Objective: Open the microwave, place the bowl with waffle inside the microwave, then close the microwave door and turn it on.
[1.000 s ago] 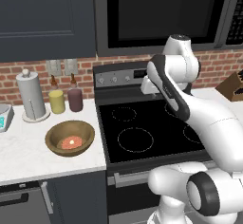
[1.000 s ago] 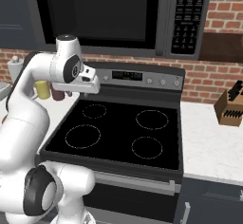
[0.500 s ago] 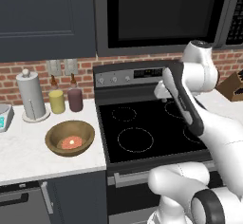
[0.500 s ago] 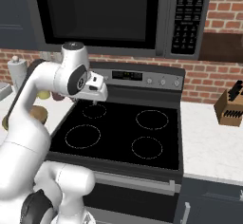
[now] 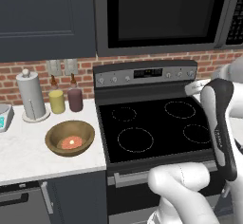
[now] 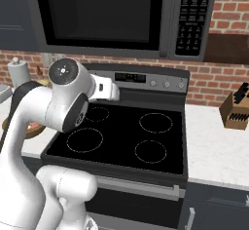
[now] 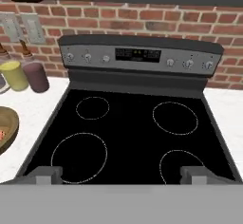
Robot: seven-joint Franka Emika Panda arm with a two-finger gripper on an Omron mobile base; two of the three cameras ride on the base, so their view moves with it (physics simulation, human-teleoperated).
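While the microwave (image 5: 166, 16) hangs shut above the stove (image 5: 154, 128), its door (image 6: 99, 17) sits flat against the front, with the button panel (image 6: 192, 17) on the right side. The bowl (image 5: 70, 137) sits on the white surface (image 5: 28, 154) just left of the stove, and the waffle (image 5: 71, 142) lies inside it. In the hand view, a brown edge of the bowl (image 7: 8, 128) peeks in at the left, with a bit of orange in it that is probably the waffle.

The claw (image 7: 118, 174) hangs in the air over the front of the stove and looks down at the four burner rings. Its two grey fingertips (image 7: 45, 174) sit far apart at the bottom of the hand view, so the claw is wide and holds nothing. It is well apart from the bowl and from the microwave door.

Behind the bowl stand a yellow bottle (image 5: 57, 101) and a dark purple bottle (image 5: 75, 99), side by side near the brick wall (image 5: 47, 73). A paper towel roll (image 5: 31, 96) stands left of them. On the surface right of the stove (seen from the right base camera) sits a wooden knife block (image 6: 236, 109).
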